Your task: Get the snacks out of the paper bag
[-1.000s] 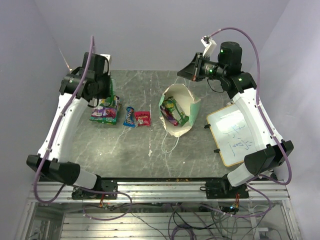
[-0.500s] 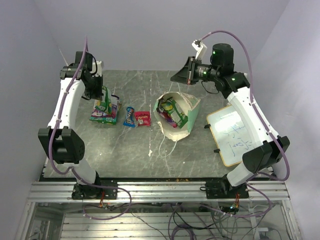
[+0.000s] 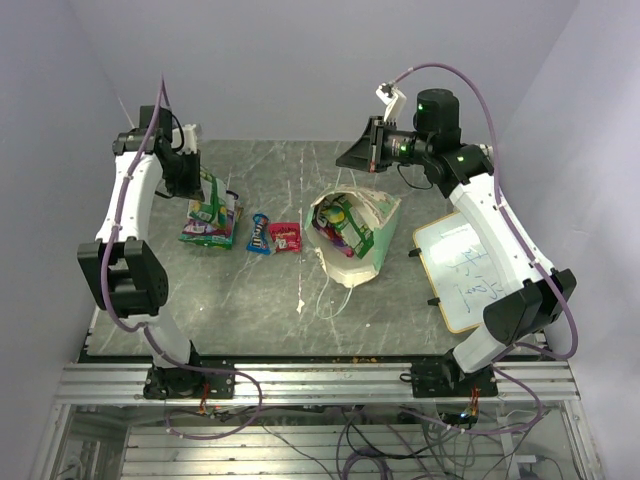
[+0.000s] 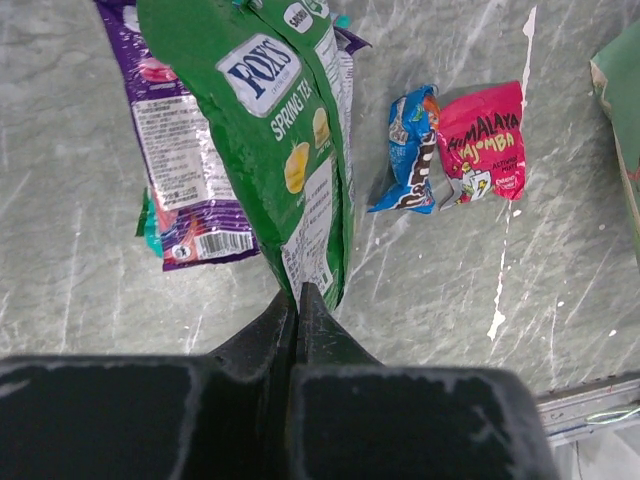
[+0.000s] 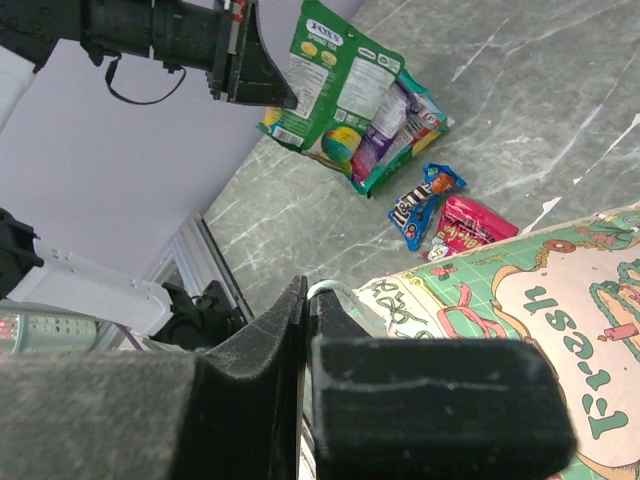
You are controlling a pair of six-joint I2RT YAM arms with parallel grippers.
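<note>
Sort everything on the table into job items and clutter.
Job: paper bag; snacks inside it; green Fox's bag, held by left gripper; purple packet; blue bar; red packet.
Lying about: whiteboard.

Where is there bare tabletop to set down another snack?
Bare tabletop runs along the near edge, in front of the candy-bag pile, M&M's packet, red packet and paper bag, and along the far edge. Crowded: that snack row; the whiteboard fills the right.
</note>
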